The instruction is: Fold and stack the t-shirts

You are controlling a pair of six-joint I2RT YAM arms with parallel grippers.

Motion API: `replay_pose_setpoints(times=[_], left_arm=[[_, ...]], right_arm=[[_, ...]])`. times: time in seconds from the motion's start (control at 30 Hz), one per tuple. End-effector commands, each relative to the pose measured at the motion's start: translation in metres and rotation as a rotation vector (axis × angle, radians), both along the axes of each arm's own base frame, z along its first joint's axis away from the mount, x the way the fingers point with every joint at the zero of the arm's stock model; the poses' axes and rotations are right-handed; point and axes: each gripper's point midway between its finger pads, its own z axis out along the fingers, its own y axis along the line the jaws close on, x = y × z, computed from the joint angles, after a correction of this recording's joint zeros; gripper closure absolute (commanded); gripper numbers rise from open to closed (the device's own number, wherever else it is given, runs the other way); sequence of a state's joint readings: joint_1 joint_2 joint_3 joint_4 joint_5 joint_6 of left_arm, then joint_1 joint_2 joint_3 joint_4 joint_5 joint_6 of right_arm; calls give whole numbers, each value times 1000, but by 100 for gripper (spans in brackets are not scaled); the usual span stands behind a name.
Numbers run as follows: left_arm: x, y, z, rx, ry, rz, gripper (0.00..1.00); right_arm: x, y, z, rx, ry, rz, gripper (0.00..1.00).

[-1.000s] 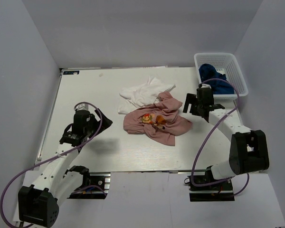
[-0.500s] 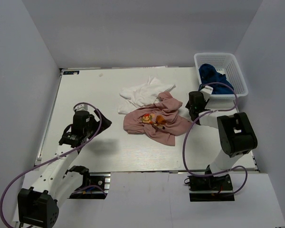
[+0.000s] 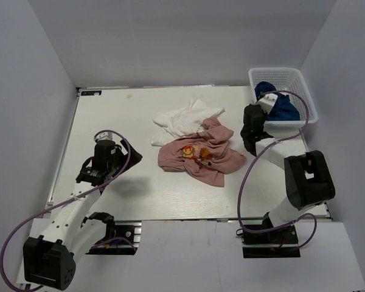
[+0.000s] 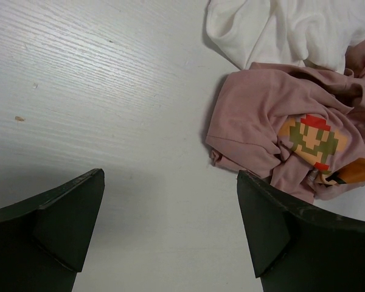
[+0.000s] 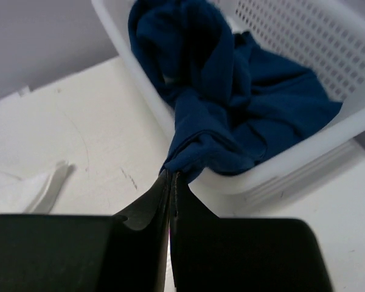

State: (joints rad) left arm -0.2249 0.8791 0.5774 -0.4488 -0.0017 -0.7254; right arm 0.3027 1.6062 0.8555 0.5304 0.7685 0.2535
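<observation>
The navy t-shirt (image 5: 231, 103) lies bunched in the white mesh basket (image 5: 328, 140), with one fold drawn out over the rim. My right gripper (image 5: 171, 176) is shut on the tip of that fold, just outside the basket's near-left corner (image 3: 255, 112). The dusty pink t-shirt (image 3: 198, 155) with a yellow-orange print lies crumpled mid-table. The white t-shirt (image 3: 182, 118) lies crumpled just behind it, touching it. My left gripper (image 4: 170, 225) hovers open over bare table, left of the pink t-shirt (image 4: 261, 115).
The basket (image 3: 304, 91) stands at the table's far right corner, against the grey side wall. Grey walls close in the table on the left, back and right. A corner of the white t-shirt (image 5: 24, 188) shows at the left of the right wrist view.
The right arm swung from beside the pink t-shirt toward the basket, and its gripper went from open to shut on the navy fold. The left arm hardly moved.
</observation>
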Motion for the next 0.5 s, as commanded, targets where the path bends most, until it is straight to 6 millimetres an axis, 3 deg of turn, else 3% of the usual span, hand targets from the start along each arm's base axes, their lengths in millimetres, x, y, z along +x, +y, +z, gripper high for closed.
replay_pose_setpoints(times=[0.0,0.03,0.07,0.2,0.23,0.27,0.3,0.33,0.37,0.4,0.43,0.47], left_arm=[[7,1,16,11,-42,3,0],[7,1,16,11,-42,3,0],[7,1,16,11,-42,3,0],[6,3,19,18,-44,12,0],[6,5,19,24,-45,19,0],[6,5,21,24,-44,19,0],[4,7,19,35,-32,28,0],[6,7,23,33,-41,28,0],[6,7,23,33,-41,28,0],[6,7,23,33,-41,28,0],[6,7,26,32,-42,28,0],[6,7,24,35,-33,28,0]], right_arm=[[10,-17,70,-27,-162,-84,100],[17,-20,95,-31,-204,-110,100],[21,-30,80,-75,-132,-132,100],[54,-63,88,-75,-84,-194,100],[62,-79,67,-83,-23,-209,100],[77,-93,91,-34,-61,-228,100],[91,-88,72,-24,-17,-208,100],[99,-109,31,7,102,-181,100],[111,-108,40,49,115,-161,100],[128,-136,23,65,150,-174,100],[131,-119,5,100,234,-58,100],[137,-118,14,79,246,-30,63]])
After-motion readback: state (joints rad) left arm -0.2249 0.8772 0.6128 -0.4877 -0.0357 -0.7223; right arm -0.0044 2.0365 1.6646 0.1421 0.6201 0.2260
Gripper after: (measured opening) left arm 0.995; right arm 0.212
